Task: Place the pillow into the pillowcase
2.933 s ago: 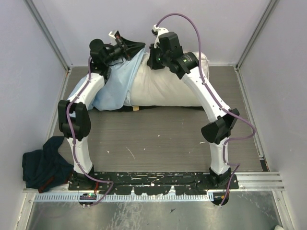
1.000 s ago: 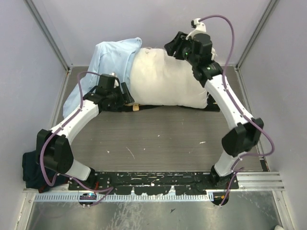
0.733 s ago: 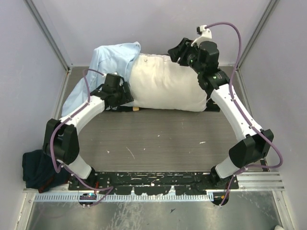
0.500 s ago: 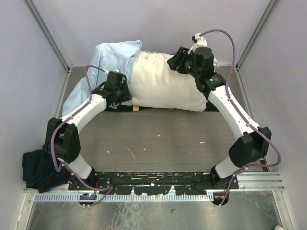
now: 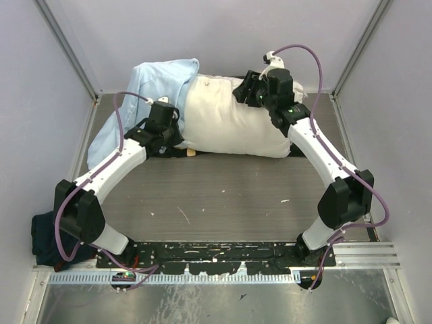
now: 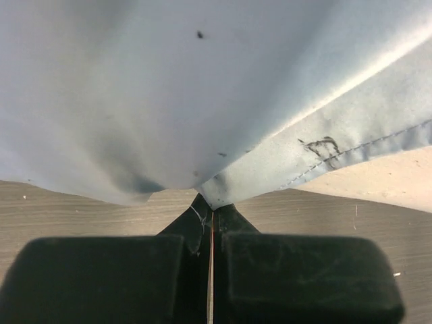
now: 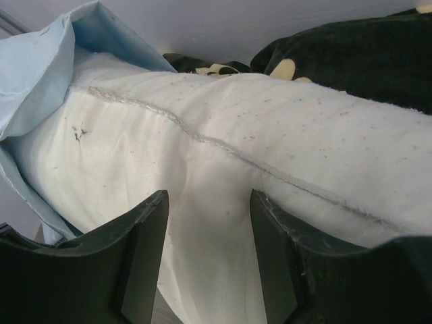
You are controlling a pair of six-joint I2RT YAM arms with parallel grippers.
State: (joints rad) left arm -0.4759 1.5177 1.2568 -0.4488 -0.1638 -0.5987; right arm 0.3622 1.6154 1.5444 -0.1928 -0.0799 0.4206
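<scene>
The cream-white pillow (image 5: 233, 128) lies across the back of the table, its left end inside the mouth of the light blue pillowcase (image 5: 154, 84). My left gripper (image 5: 175, 129) sits at the pillow's lower left corner. In the left wrist view its jaws (image 6: 212, 202) are shut on the hem of the pillowcase (image 6: 202, 88), with a strip of pillow (image 6: 405, 179) at the right. My right gripper (image 5: 243, 91) is open at the pillow's top edge. In the right wrist view its fingers (image 7: 209, 202) are open over the pillow (image 7: 223, 135), and the pillowcase (image 7: 40, 74) wraps the far end.
A black cloth with tan flower motifs (image 7: 364, 54) lies behind and under the pillow, and its edge shows at the front (image 5: 192, 153). A dark crumpled cloth (image 5: 57, 236) sits at the near left. Grey walls (image 5: 61, 101) close in both sides and the back.
My left gripper came in to the pillow's lower left corner and closed on the pillowcase hem. My right gripper opened, shifted slightly left, and the pillow settled lower.
</scene>
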